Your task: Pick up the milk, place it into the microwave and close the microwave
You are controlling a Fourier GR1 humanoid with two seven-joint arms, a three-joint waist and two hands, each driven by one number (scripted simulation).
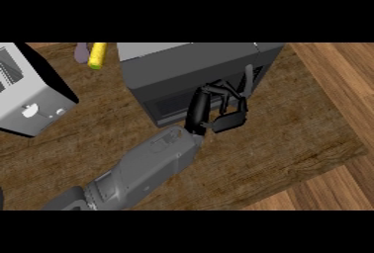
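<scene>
The dark grey microwave (182,64) stands at the back middle of the counter. Its door faces me and looks shut, with a slim handle (248,81) at its right side. My left hand (197,113) is up against the lower right of the door front. The fingers (223,91) are loosely bent and the thumb (230,121) sticks out to the right. Nothing shows inside the hand. No milk is visible anywhere. My grey forearm (146,168) comes in from the lower left.
A white and grey toaster (29,99) stands at the left. A yellow item (96,55) and a purple one (80,52) lie behind it. The counter's edge (292,188) runs diagonally at the lower right. A dark sliver (1,197) that I cannot identify shows at the lower left edge.
</scene>
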